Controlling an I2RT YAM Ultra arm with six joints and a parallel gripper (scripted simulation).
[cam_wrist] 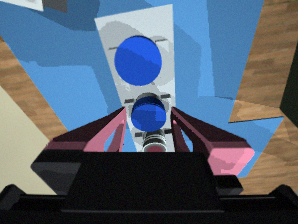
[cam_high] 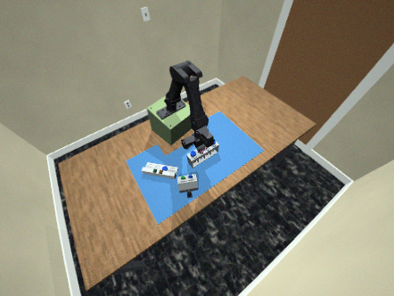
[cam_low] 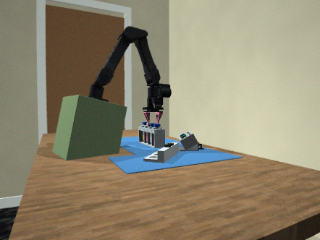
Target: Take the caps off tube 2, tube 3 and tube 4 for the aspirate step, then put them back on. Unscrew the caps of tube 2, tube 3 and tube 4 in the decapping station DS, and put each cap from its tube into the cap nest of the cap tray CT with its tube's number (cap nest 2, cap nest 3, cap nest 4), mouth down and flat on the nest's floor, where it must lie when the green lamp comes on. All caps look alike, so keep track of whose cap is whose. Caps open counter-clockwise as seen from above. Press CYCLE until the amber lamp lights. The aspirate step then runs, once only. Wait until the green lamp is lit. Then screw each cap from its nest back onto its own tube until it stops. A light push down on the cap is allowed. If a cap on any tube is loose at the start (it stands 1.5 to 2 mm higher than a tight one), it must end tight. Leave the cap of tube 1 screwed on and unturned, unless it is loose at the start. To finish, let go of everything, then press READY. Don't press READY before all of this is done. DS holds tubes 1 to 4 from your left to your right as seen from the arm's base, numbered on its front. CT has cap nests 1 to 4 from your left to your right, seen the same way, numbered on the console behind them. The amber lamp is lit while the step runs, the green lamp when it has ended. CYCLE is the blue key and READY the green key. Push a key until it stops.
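The decapping station DS (cam_high: 196,161) (cam_low: 156,138) (cam_wrist: 161,22) stands on the blue mat with its tubes in a row. My gripper (cam_low: 153,121) (cam_wrist: 148,111) hangs straight down over the station, half open. In the wrist view its pink fingers stand on either side of a blue cap (cam_wrist: 148,117) that sits on its tube, with a gap on both sides. Beyond it another capped tube (cam_wrist: 138,60) shows. Nearer the wrist stands an uncapped tube (cam_wrist: 154,143) with red inside. The cap tray CT (cam_high: 149,168) (cam_low: 163,153) holds one blue cap (cam_high: 165,168).
The key console (cam_high: 187,183) (cam_low: 189,142) with a green and a blue key stands in front of the station. The green base block (cam_high: 171,120) (cam_low: 88,126) stands behind it. The blue mat (cam_high: 232,143) lies on the wooden table.
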